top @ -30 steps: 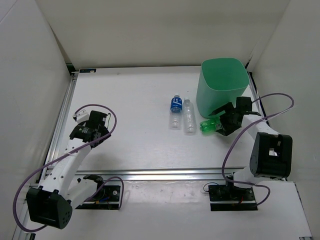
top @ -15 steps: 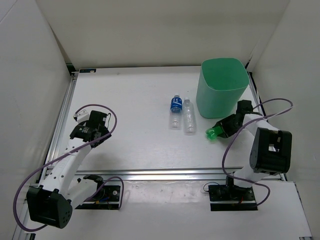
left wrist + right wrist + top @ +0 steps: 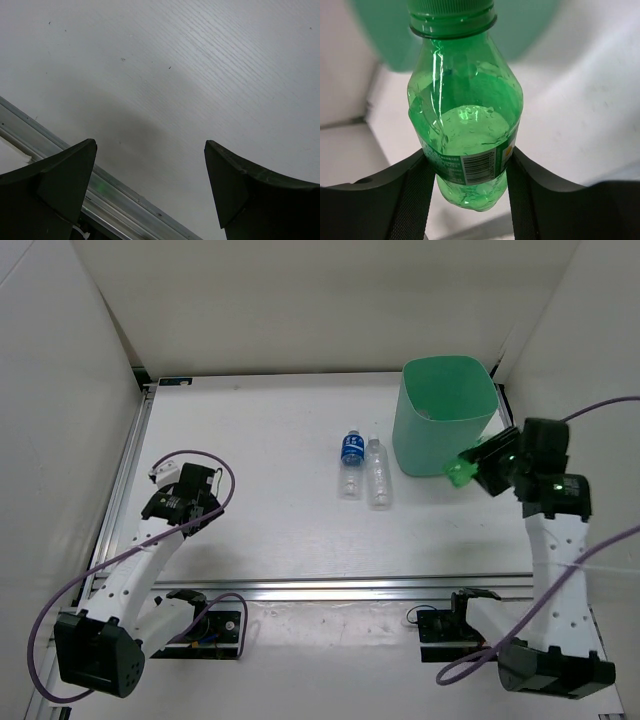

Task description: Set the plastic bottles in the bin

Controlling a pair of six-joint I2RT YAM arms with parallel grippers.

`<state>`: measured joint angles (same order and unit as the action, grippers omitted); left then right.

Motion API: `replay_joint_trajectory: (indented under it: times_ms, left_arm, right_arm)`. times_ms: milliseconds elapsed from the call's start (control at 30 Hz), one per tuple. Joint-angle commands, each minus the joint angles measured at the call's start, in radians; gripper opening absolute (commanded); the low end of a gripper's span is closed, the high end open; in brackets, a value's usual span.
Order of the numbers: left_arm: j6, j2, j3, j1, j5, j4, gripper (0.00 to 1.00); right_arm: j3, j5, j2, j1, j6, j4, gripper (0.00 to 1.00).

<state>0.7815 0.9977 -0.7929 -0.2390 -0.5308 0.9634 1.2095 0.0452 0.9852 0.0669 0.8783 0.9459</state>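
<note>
The green bottle (image 3: 465,110), centre of the right wrist view, is translucent bright green with a green cap and a white barcode patch striped in black. The right gripper (image 3: 467,152) flanking it is black. In the top view the bin (image 3: 447,415), upper right, is mint green. At mid-frame the blue-label bottle (image 3: 351,450) is clear, as is the white-capped bottle (image 3: 377,475). The table (image 3: 200,75) is white with fine grain lines. The left gripper (image 3: 150,144) is near-black, and the cable (image 3: 192,452) purple.

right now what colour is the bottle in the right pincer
Green bottle; best in the right wrist view.
</note>
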Motion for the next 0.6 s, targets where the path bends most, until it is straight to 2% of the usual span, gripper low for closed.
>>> replay_joint_trajectory:
  times_ms: [0, 67, 100, 200, 233, 300, 333, 367, 433, 500, 567]
  left_arm:
    - [-0.019, -0.021, 0.001, -0.011, 0.020, -0.040, 1.00]
    - [-0.019, -0.021, 0.010, -0.011, 0.061, -0.061, 1.00]
    - [-0.030, -0.010, 0.011, -0.011, 0.061, -0.081, 1.00]
    - [-0.030, 0.030, -0.015, -0.011, 0.083, -0.109, 1.00]
    - [-0.030, 0.042, -0.028, -0.011, 0.092, -0.118, 1.00]
    - [-0.030, 0.085, -0.084, -0.011, 0.121, -0.146, 1.00]
    - [-0.021, 0.100, -0.107, -0.011, 0.133, -0.156, 1.00]
    - [-0.021, 0.117, -0.129, -0.011, 0.155, -0.166, 1.00]
    - [-0.008, 0.177, -0.193, -0.022, 0.166, -0.190, 1.00]
    - [-0.008, 0.220, -0.256, -0.045, 0.201, -0.224, 1.00]
    - [-0.019, 0.291, -0.299, -0.072, 0.222, -0.248, 1.00]
  right_arm:
    - [0.289, -0.099, 0.086, -0.001, -0.035, 0.030, 0.30]
    - [0.456, -0.108, 0.195, -0.001, -0.053, 0.030, 0.30]
    - [0.614, -0.108, 0.310, -0.001, -0.062, 0.054, 0.30]
    - [0.812, -0.108, 0.503, -0.001, -0.062, 0.076, 0.30]
    - [0.856, -0.108, 0.541, -0.001, -0.050, 0.076, 0.36]
    - [0.941, -0.065, 0.625, -0.001, -0.041, 0.076, 0.57]
    - [0.956, -0.042, 0.650, -0.001, -0.041, 0.076, 0.78]
    - [0.976, -0.019, 0.670, -0.001, -0.050, 0.062, 0.86]
    - [1.008, 0.091, 0.737, -0.001, -0.062, 0.101, 0.99]
    - [1.039, 0.105, 0.762, -0.001, -0.073, 0.169, 1.00]
    - [0.963, 0.081, 0.716, -0.001, -0.082, 0.188, 1.00]
